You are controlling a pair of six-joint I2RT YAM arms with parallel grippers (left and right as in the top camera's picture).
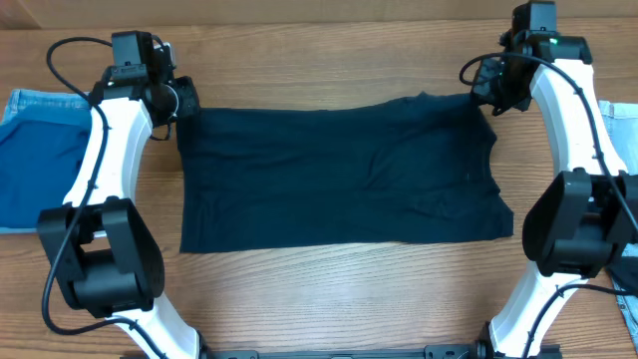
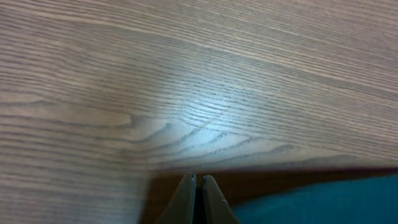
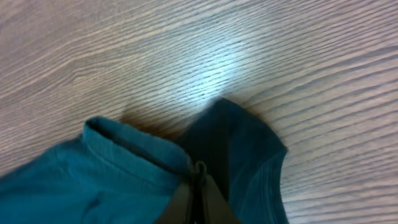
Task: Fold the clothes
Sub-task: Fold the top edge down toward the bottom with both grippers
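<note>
so the dark garment (image 1: 339,175) is spread out across the middle of the table (image 1: 329,299) with its far edge held up, long side running left to right, mostly smooth with a few soft wrinkles toward the right half. the far edge is the one that matters right now, because both arms are moving with its two far corners in their grippers.

right gripper (image 1: 486,92) is at the far right corner. in the wrist view its fingers (image 3: 183,202) are pressed together with the ribbed hem bunched right at them, so that one is clamped on the fabric. left gripper (image 1: 181,102) is at the far left corner, jaws together too. its wrist view shows the cloth edge running in under the fingers (image 2: 183,202), so it looks pinched on the hem, though you see very little fabric there.

my read: this is the grab-both-corners step, done or near enough, with the first fold not yet made.

next move probably calls for holding both corners up together and carrying the far edge toward the near edge, keeping the arms level so the cloth doesn't skew or slip out of a thin pinch.

off to the far left there's some blue cloth (image 1: 30,170), well apart from all this.
</note>
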